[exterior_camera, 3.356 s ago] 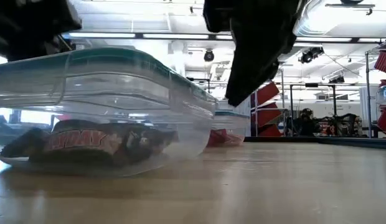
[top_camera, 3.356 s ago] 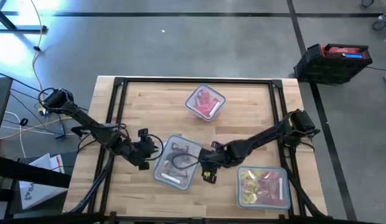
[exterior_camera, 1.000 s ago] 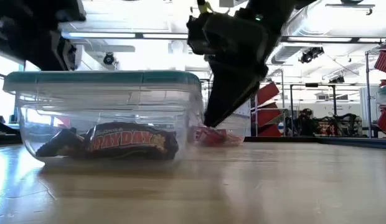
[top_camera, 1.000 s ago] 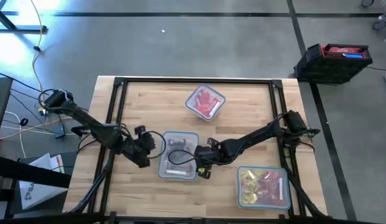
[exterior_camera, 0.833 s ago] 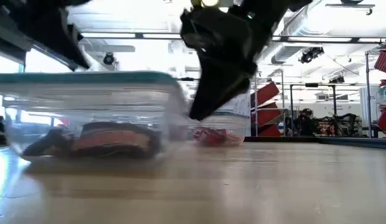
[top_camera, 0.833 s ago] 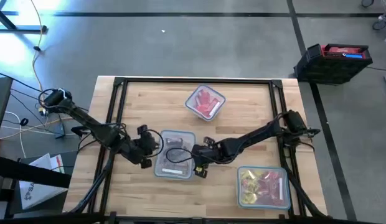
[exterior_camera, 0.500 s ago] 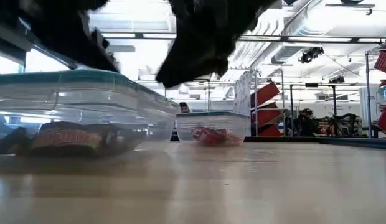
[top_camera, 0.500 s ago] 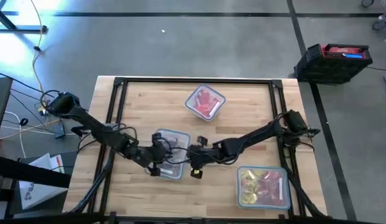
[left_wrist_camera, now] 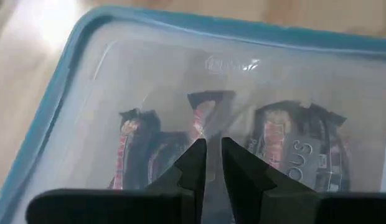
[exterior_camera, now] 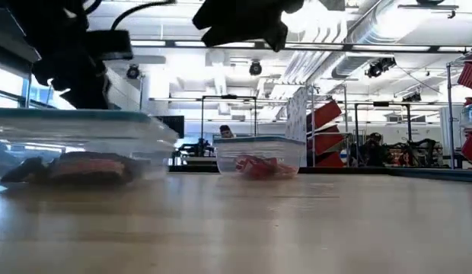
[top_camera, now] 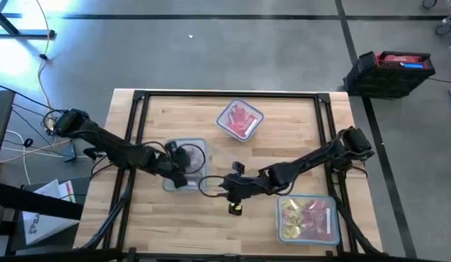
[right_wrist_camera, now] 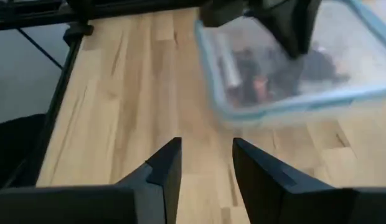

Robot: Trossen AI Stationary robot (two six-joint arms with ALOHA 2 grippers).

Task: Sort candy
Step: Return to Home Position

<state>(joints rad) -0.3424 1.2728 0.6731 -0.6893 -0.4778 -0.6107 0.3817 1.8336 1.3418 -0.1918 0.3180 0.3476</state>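
Note:
A clear lidded container (top_camera: 183, 166) of dark brown candy bars (left_wrist_camera: 286, 143) stands on the table left of centre. In the low view this container (exterior_camera: 76, 144) is at the left. My left gripper (top_camera: 185, 161) is over its teal-rimmed lid, fingers shut (left_wrist_camera: 213, 149). My right gripper (top_camera: 224, 188) hovers just right of the container, open (right_wrist_camera: 205, 155) and holding nothing. In the low view it hangs high above the table (exterior_camera: 243, 23). My left gripper bears on the middle of the container's lid (left_wrist_camera: 208, 132) with its shut fingers. They come from above, slanting down from the table's left side. The container stands flat on the table under them.
A container of red candy (top_camera: 240, 120) stands at the far middle and also shows in the low view (exterior_camera: 259, 156). A container of yellow and pink candy (top_camera: 307, 217) stands near the front right. Bare wood lies between them and along the near edge.
My left gripper has gone from beside the container's left side onto its lid. The container has slid toward the table's left and far edges, turning a little. My right gripper followed it leftward, then lifted clear of it.

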